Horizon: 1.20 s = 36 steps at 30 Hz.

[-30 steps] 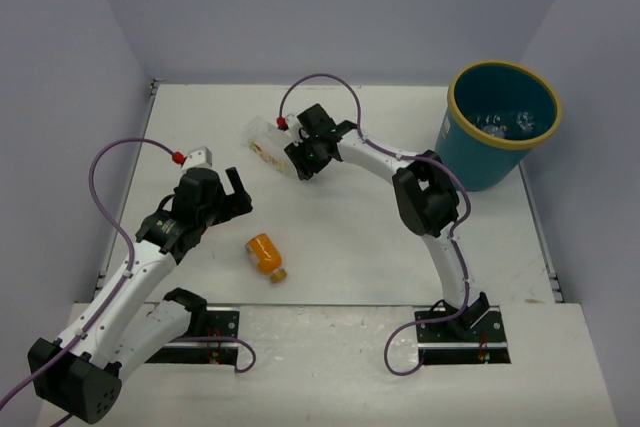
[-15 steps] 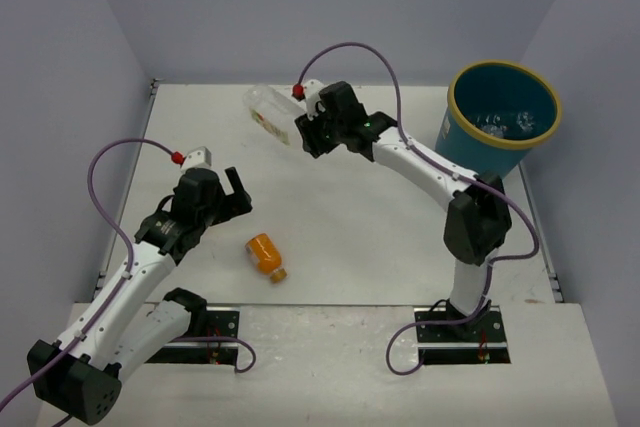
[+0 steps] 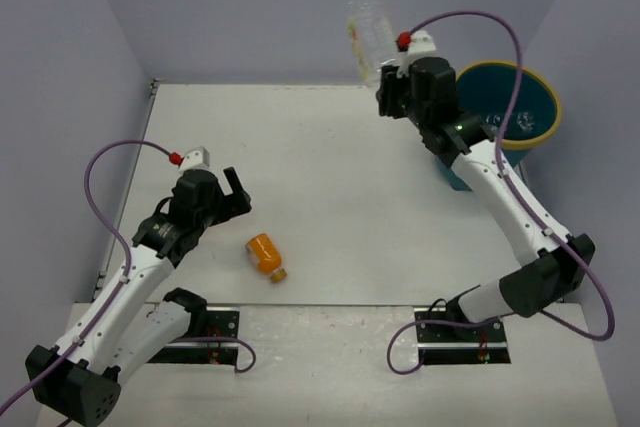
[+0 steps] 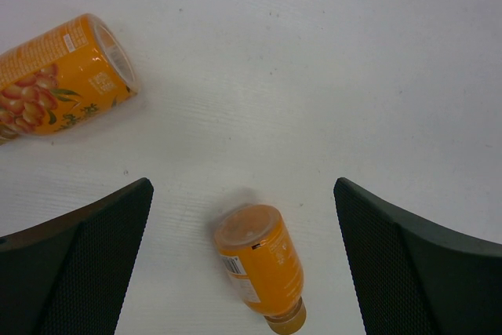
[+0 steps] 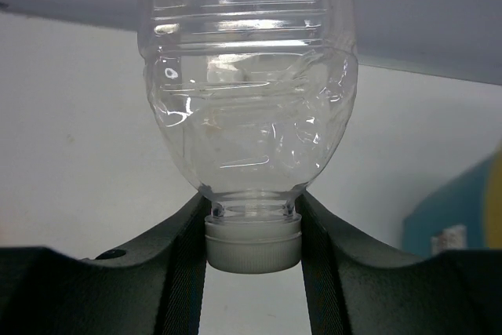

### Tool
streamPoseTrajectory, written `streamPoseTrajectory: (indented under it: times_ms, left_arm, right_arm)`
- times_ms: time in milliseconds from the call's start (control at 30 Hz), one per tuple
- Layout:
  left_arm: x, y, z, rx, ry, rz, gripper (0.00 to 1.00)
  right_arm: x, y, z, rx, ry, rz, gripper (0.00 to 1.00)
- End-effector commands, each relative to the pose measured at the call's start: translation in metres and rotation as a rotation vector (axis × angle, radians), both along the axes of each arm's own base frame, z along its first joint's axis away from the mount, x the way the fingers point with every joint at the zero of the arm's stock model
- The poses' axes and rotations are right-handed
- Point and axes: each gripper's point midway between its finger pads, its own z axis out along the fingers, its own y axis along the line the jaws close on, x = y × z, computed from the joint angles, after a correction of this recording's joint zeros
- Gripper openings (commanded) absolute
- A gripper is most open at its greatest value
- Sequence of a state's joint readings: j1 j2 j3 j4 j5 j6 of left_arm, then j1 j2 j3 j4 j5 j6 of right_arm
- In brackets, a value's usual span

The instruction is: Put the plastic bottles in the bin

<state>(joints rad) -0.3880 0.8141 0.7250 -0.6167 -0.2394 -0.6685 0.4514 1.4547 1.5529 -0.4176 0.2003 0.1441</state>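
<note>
The right gripper is raised high and its two fingers are pressed on the neck of a clear plastic bottle, just above the white cap. In the right wrist view the body of this bottle stands out straight ahead of the fingertips, with the cap sitting back between the two fingers. The bottle looks empty and its wall is a little crumpled. The bin is beside this gripper on its outer side and lower than it; the held bottle is not over the opening. Some clear bottles already lie at the bottom of the bin.

The left gripper is spread wide and holds nothing. It hangs above the white table. In the left wrist view a small orange bottle lies on its side below the gap between the fingers, touching neither. An orange drink can lies farther ahead, beyond the finger on the left of that view.
</note>
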Motion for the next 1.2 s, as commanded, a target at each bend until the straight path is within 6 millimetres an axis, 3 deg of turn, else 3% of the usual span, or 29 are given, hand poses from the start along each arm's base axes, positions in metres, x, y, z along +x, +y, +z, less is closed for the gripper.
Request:
streamPoseTrajectory:
  times_ms: [0, 233, 433, 600, 700, 933, 1167]
  left_arm:
    - [0.002, 0.001, 0.004, 0.007, -0.025, 0.0, 1.0]
    - [0.002, 0.002, 0.003, 0.011, -0.021, 0.006, 1.0]
    - [0.002, 0.003, 0.003, 0.016, -0.015, 0.012, 1.0]
    - [0.002, 0.004, 0.003, 0.018, -0.014, 0.016, 1.0]
    - [0.001, 0.006, 0.002, 0.023, -0.01, 0.026, 1.0]
    - [0.001, 0.009, 0.0, 0.031, -0.002, 0.042, 1.0]
    - [0.002, 0.008, 0.002, 0.029, -0.007, 0.043, 1.0]
  right_arm:
    - [-0.018, -0.096, 0.033, 0.095, -0.072, -0.335, 0.0]
    - [-0.042, -0.19, 0.025, 0.111, -0.09, -0.661, 0.0]
    - [-0.053, -0.224, 0.014, 0.104, -0.058, -0.773, 0.06]
    - [-0.052, -0.231, 0.006, 0.106, -0.036, -0.794, 0.25]
    - [-0.052, -0.232, 0.005, 0.105, -0.031, -0.797, 0.47]
    - [-0.047, -0.23, 0.004, 0.081, -0.005, -0.769, 0.87]
    - [-0.041, -0.215, 0.004, 0.083, 0.012, -0.662, 0.99]
